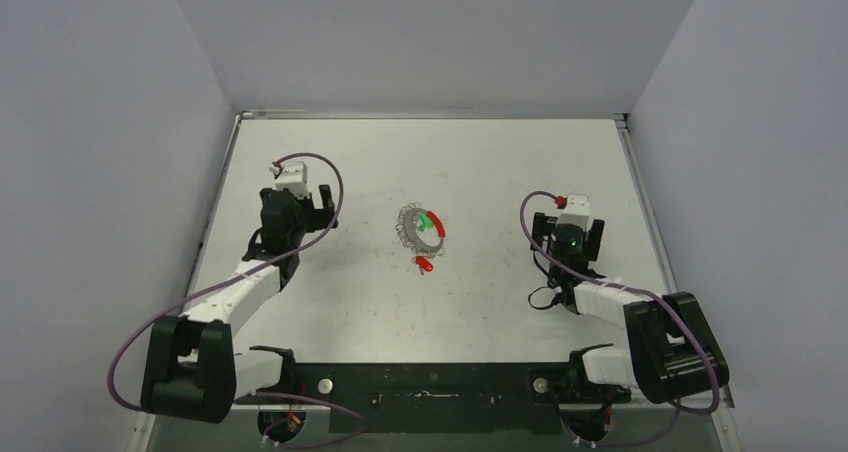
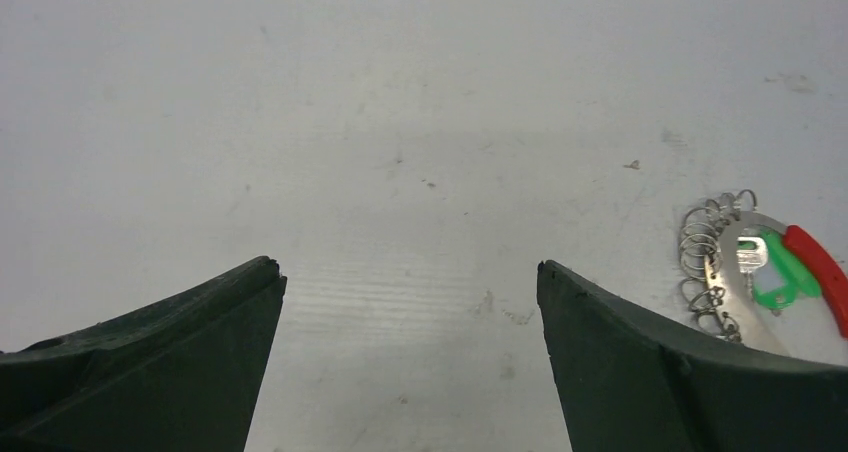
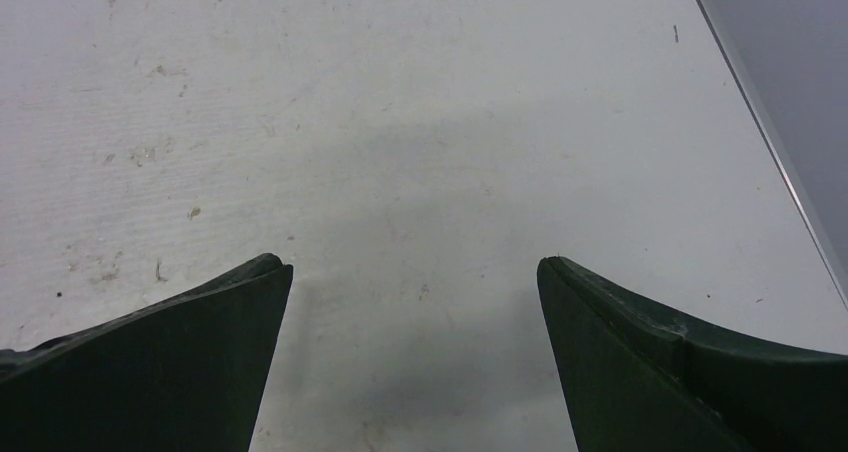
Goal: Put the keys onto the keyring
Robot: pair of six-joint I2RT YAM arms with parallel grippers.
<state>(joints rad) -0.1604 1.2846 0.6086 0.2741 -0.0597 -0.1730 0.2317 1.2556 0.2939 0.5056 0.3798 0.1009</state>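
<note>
The keyring [image 1: 410, 230] lies flat in the middle of the table, a loop of silvery coils with a red sleeve [image 1: 440, 230] on its right arc. One key shows as a green patch inside the loop. In the left wrist view the keyring [image 2: 703, 262] sits at the far right, and one silvery blade with a green head [image 2: 778, 277] rests beside the red sleeve [image 2: 822, 272]. My left gripper [image 1: 303, 194] [image 2: 410, 272] is open over bare table, left of the ring. My right gripper [image 1: 573, 224] [image 3: 415, 267] is open and holds nothing, well to the ring's right.
Another key, with a red tag [image 1: 425, 264], lies just in front of the ring. The table's right edge [image 3: 770, 142] runs close by the right gripper. Grey walls enclose the table on three sides.
</note>
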